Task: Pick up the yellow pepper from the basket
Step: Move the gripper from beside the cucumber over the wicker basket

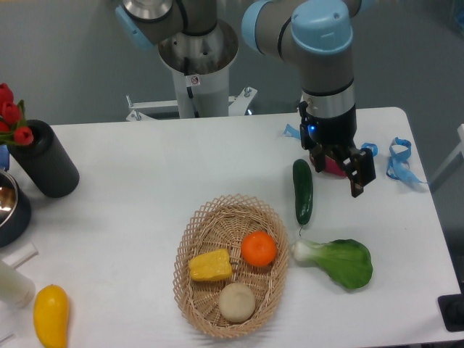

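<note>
Approach phase. The gripper (339, 168), jaws apart and empty, hangs over the table right of the cucumber (302, 191). The yellow pepper (210, 265) lies in the basket (190, 232), left of the orange (259, 249). Descend vertically, clearing the rim, straddling its narrower width.

The basket (194, 290) is rough woven wicker; the yellow pepper (210, 265) looks like smooth plastic.

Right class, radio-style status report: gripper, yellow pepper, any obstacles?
Gripper open, empty, above table right of basket. Yellow pepper in basket, beside orange. Nothing on top of it.
</note>
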{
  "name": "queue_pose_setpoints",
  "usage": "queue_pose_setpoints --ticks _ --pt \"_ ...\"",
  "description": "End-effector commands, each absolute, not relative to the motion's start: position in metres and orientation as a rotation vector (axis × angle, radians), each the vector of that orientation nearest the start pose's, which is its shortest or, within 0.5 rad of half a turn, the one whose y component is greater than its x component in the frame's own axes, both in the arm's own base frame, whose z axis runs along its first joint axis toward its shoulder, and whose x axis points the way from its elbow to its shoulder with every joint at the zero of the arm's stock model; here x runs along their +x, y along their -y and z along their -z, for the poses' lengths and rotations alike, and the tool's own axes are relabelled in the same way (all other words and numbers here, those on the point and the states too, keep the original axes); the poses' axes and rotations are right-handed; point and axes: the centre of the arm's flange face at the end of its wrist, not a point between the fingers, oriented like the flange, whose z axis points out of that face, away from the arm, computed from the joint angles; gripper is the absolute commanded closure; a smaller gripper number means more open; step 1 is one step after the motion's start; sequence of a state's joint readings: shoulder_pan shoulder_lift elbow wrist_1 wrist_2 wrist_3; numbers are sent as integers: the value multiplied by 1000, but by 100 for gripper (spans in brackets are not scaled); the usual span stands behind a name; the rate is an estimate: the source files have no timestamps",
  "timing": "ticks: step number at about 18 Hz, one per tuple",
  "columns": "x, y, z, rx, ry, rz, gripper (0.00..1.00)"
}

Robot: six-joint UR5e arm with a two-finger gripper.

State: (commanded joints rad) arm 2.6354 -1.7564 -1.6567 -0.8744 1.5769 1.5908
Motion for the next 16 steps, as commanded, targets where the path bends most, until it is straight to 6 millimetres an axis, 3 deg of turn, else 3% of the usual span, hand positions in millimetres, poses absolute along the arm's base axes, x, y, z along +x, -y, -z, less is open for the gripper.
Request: queue_pose_setpoints --ticks 4,7,11,14,16 --pt "-447 -400 -424 -2884 -769 -621 0" --pt "-440 -397 -419 -2891 -609 -617 0" --pt "-438 -396 -413 -2903 -535 -596 0" --pt "-435 -397 -408 -2912 -352 -566 0" --pt "-433 -403 -406 -2904 -347 -550 0"
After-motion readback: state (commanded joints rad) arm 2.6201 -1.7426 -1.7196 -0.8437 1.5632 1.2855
